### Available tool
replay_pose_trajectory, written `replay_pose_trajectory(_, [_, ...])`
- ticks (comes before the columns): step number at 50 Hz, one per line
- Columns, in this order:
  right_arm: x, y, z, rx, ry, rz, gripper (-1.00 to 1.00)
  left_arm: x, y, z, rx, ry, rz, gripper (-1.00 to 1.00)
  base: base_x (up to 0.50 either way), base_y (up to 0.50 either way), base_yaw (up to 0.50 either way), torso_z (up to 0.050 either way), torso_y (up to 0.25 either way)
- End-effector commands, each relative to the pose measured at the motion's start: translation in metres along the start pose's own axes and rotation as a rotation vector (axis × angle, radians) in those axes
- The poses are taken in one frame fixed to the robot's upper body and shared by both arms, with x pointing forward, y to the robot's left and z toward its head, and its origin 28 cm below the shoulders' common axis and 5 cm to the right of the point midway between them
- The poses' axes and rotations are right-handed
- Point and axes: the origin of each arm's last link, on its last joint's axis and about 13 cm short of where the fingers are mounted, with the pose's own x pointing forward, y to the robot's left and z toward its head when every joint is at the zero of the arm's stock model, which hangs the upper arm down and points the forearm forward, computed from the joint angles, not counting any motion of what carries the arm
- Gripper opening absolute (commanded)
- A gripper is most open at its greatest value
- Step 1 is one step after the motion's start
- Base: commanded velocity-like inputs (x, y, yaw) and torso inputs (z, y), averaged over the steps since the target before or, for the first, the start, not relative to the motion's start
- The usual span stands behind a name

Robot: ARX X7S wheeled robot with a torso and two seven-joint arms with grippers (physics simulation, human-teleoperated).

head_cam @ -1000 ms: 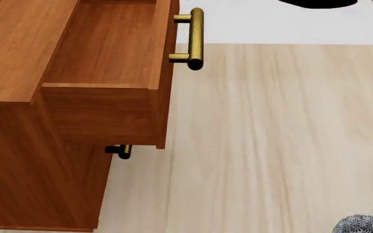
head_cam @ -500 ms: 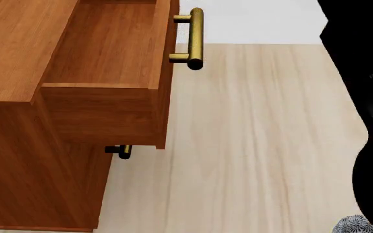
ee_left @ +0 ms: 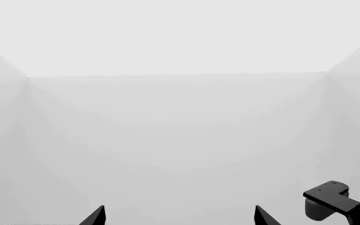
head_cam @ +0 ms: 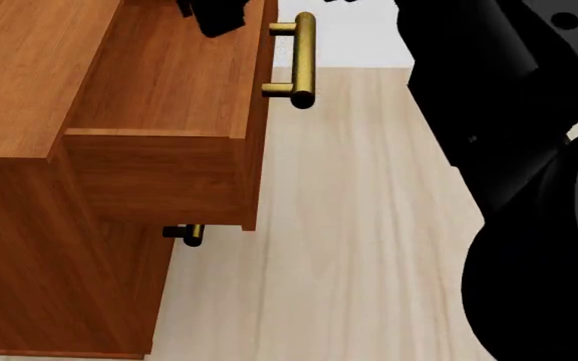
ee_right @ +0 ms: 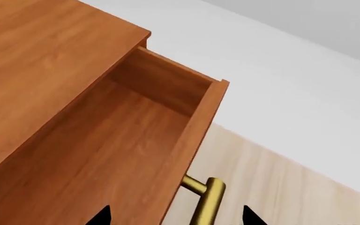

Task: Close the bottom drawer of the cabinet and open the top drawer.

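Top reddish-brown wooden drawer [head_cam: 168, 75] stands pulled out over bare pale wood floor [head_cam: 369, 226]; right tool [ee_right: 176, 216] hovers above it, jaws spread.

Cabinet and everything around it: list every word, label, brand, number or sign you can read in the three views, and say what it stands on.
There is no readable text in any view.
The reddish-brown wood-grain cabinet, its open top drawer and the drawer's brass bar handle are bare.
The pale wood floor carries no marks.
The left wrist view shows only blank grey walls.
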Motion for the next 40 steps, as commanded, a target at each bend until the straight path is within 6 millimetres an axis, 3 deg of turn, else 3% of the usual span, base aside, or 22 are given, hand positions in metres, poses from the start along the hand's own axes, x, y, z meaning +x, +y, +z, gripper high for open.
replay_pose_trajectory(1, [0.009, 0.006, -0.008, -0.02, 0.029, 0.009, 1.0, -0.001, 0.002, -0.001, 0.002, 0.003, 0.007, 1.0, 0.0, 0.0, 0.0, 0.0, 0.0])
replay_pose_trajectory(40, [0.041, 0.018, -0.045, -0.06, 0.13, 0.049, 1.0, -0.002, 0.006, -0.004, 0.011, 0.009, 0.024, 1.0, 0.0, 0.0, 0.0, 0.0, 0.0])
